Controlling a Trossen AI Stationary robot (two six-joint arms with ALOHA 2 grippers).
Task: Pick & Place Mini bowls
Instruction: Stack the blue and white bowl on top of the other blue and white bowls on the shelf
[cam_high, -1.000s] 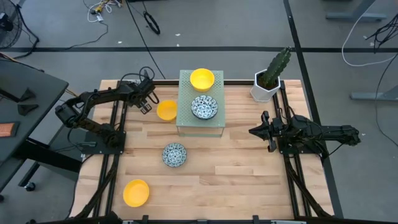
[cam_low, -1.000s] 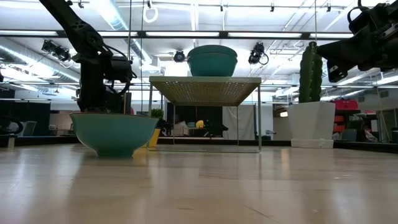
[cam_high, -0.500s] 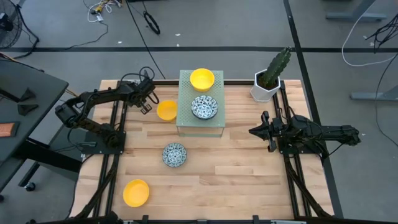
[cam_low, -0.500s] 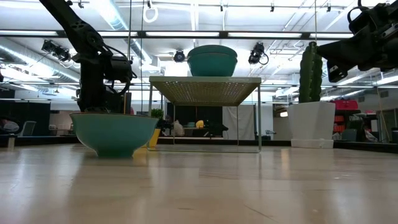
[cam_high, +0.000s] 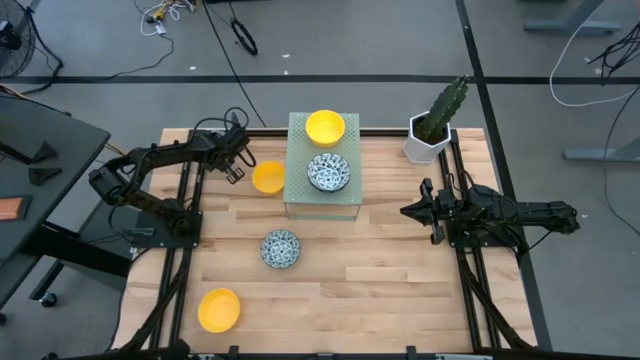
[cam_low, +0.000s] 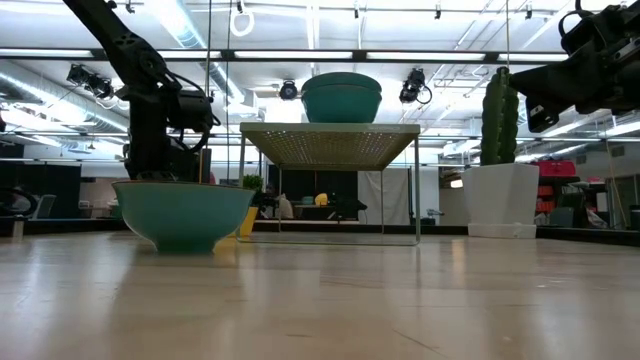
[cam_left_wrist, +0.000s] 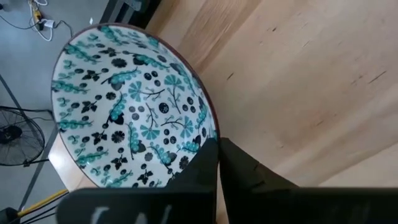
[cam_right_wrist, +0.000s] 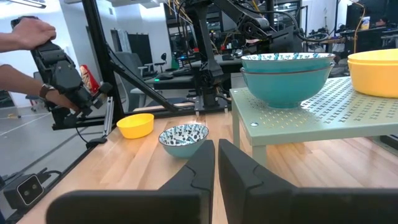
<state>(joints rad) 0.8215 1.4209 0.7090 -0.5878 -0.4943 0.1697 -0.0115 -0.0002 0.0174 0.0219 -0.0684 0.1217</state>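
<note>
Left wrist view: patterned bowl (cam_left_wrist: 124, 112) fills the left half of the frame, the left gripper (cam_left_wrist: 217, 146) at its near rim. Change in the last second: jaws went from spread to pressed together, tips at the rim. Cannot tell whether the bowl wall is caught between them.

High view: the arm has hardly moved. It sits toward the far left corner of the tabletop (cam_high: 380, 290), just beside a yellow bowl (cam_high: 267, 178) at the rack's (cam_high: 300, 200) left side.

Judgement: grasp attempted, lift next, hold unconfirmed.

Right gripper (cam_high: 408, 211) waits near the right edge, jaws together, empty.
</note>
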